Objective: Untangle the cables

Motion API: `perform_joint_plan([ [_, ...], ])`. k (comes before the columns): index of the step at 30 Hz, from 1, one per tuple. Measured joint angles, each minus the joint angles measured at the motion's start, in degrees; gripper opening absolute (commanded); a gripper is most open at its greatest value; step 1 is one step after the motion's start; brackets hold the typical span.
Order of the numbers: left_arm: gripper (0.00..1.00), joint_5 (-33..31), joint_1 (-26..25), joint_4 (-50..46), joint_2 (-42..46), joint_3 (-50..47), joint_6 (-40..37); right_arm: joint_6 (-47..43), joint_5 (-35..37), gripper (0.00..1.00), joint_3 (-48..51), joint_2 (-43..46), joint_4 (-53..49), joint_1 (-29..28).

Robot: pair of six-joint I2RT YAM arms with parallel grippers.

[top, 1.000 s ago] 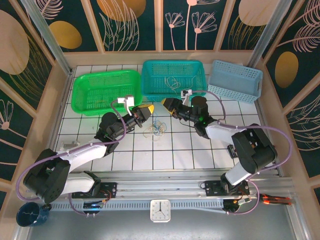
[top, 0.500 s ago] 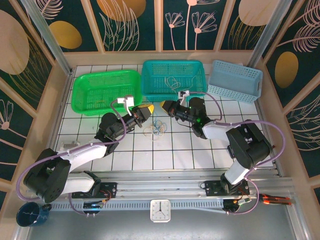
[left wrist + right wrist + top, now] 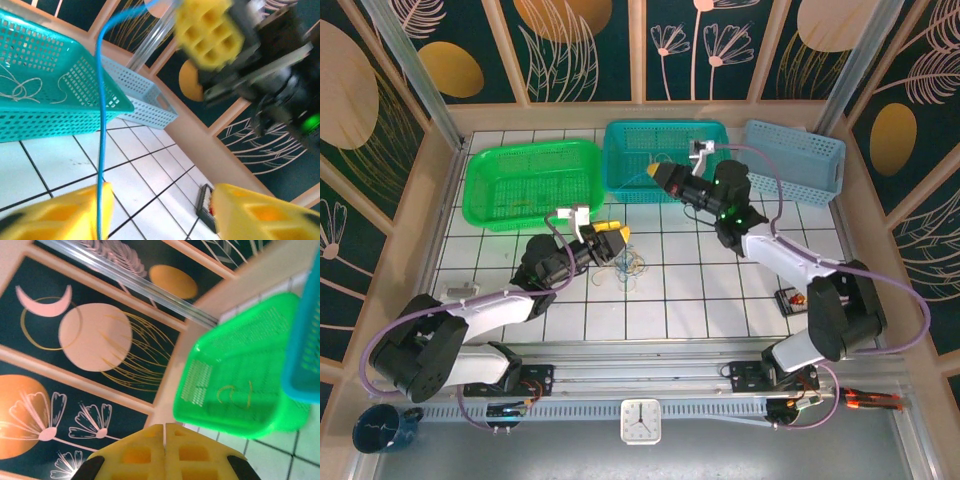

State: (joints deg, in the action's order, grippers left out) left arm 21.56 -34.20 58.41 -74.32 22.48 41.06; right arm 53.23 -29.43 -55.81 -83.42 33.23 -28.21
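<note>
**Light blue cable strung between the arms, tangle on the surface**

Handling: the cables are thin, light and limp. They would likely slip from a loose pinch and drag their neighbours along. Best hold looks like a free end or a loop clear of the knot.

The light blue cable (image 3: pixel 101 125) runs up from beside the left fingers (image 3: pixel 50 215), which stand apart and grip nothing. It ends at the right fingers (image 3: pixel 205 30), which are pressed together and apparently pinch its upper end.

The remaining tangle (image 3: pixel 628 265) lies on the tiled surface (image 3: pixel 700 290), just right of the left arm's tip.

Pose: the left arm is low and stretched far-right. The right arm is raised, its wrist over the teal basket (image 3: pixel 620 140).
</note>
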Motion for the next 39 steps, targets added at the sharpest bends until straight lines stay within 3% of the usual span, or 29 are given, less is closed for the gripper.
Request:
perform_joint_plan([
  [4, 0.83, -1.07, 0.0, -0.31, 0.0, -1.97, -0.79, -3.41, 0.0, 0.0, -3.67, 2.69, -3.58, 0.0],
  [9, 0.91, -2.12, 0.0, -1.42, 0.0, -3.78, -1.66, -5.97, 0.04, 0.0, -4.31, 4.35, -7.06, 0.0],
  [17, 0.91, -2.8, 0.0, -3.32, -3.58, -4.37, -4.35, -7.72, 0.42, 0.0, -5.05, 5.77, -10.71, -0.02],
  [31, 0.65, -1.66, 0.0, -5.97, -18.49, 4.33, -8.09, -9.09, 0.46, 0.0, -8.83, 9.57, -12.55, -0.66],
  [39, 0.37, -0.31, 0.0, -5.95, -25.83, 9.03, -8.46, -9.07, 0.46, 0.0, -10.49, 9.57, -13.9, -0.94],
])
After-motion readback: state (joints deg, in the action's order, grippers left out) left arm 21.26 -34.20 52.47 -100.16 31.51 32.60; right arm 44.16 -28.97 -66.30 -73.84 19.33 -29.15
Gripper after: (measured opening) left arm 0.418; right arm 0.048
